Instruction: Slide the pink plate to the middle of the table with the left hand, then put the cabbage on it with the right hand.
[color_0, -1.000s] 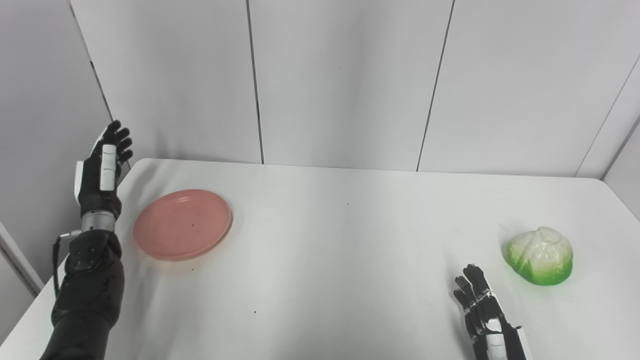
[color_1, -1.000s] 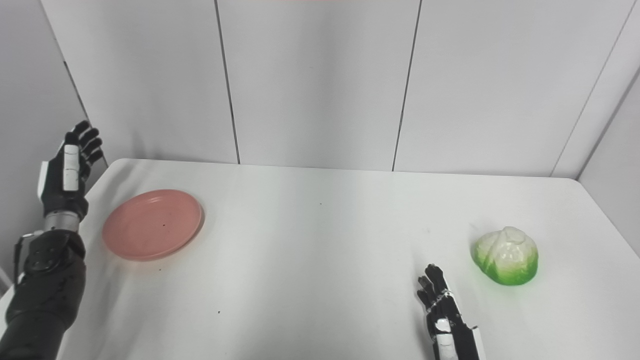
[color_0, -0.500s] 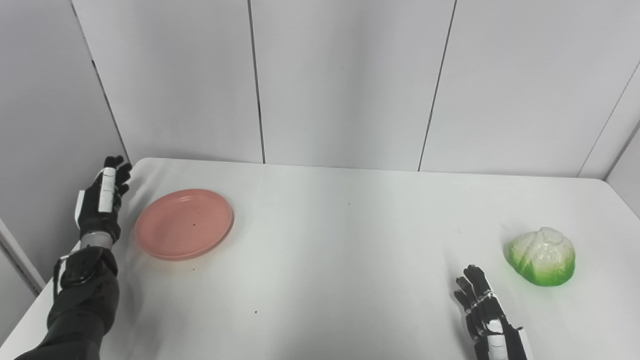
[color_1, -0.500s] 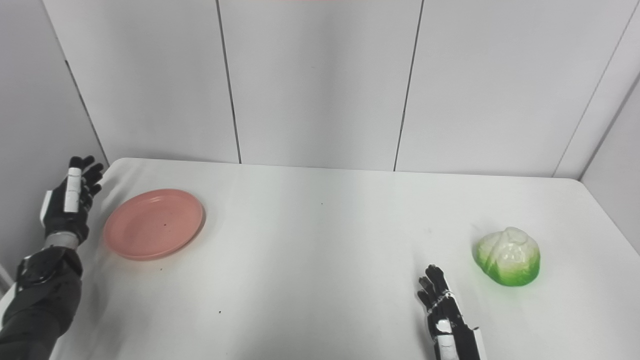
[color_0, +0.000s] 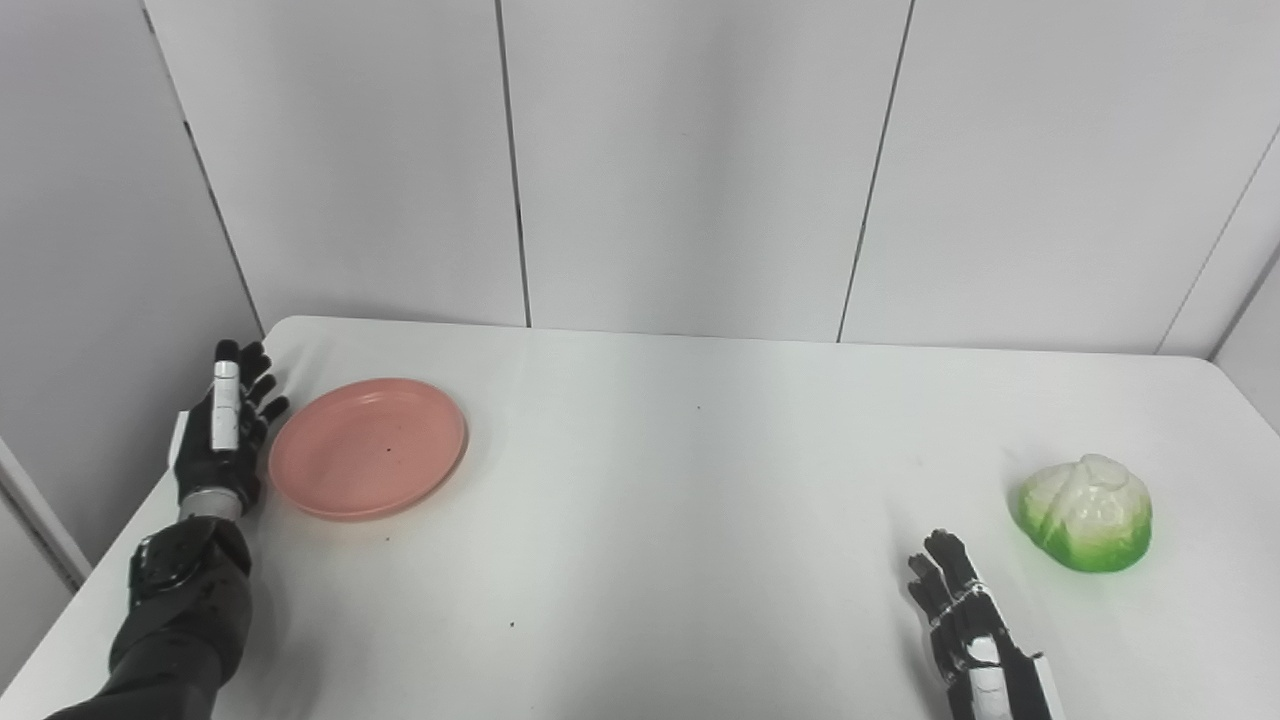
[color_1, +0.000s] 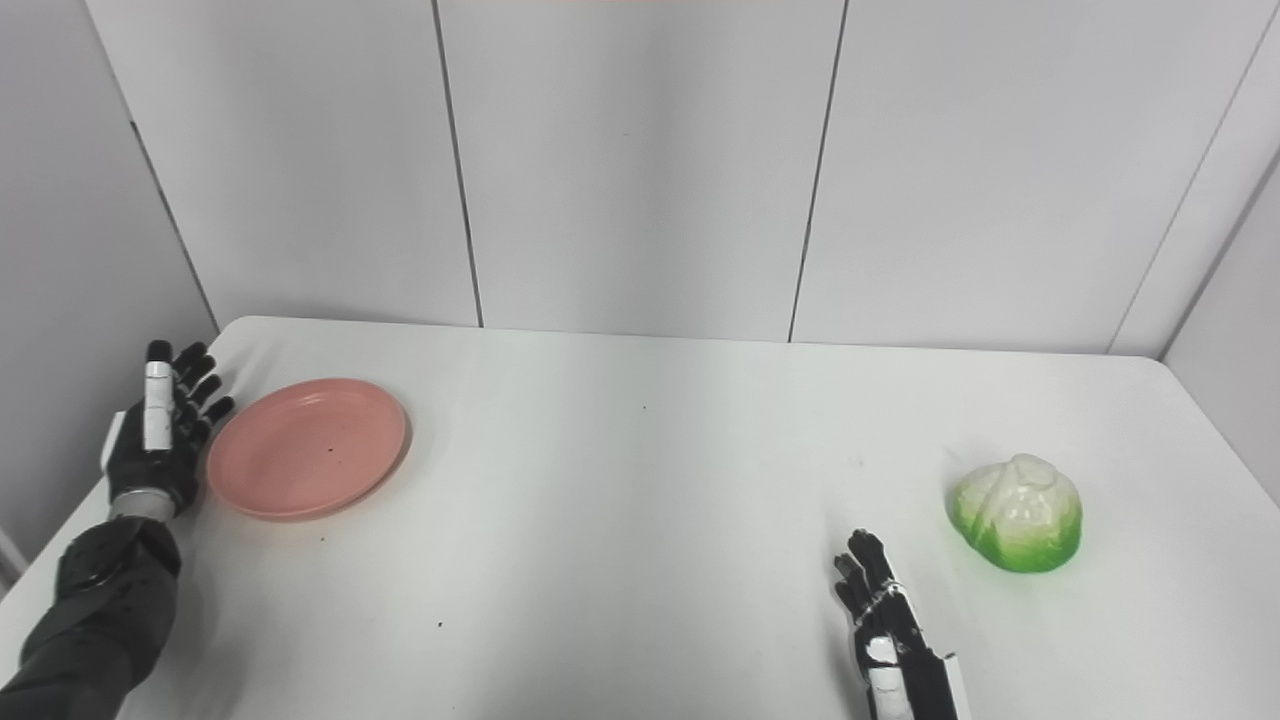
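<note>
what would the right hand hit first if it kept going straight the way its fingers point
Probably nothing: the right hand points up-table and slightly left, passing left of the cabbage. Only bare table lies ahead, then the wall panels. Depth is hard to judge.

A bare test booth, lab-like — plain grey wall panels (color_0: 690, 160) with dark seams rise beyond the left hand (color_0: 222, 430), enclosing a white table (color_0: 680, 500) — no household furnishings visible.
</note>
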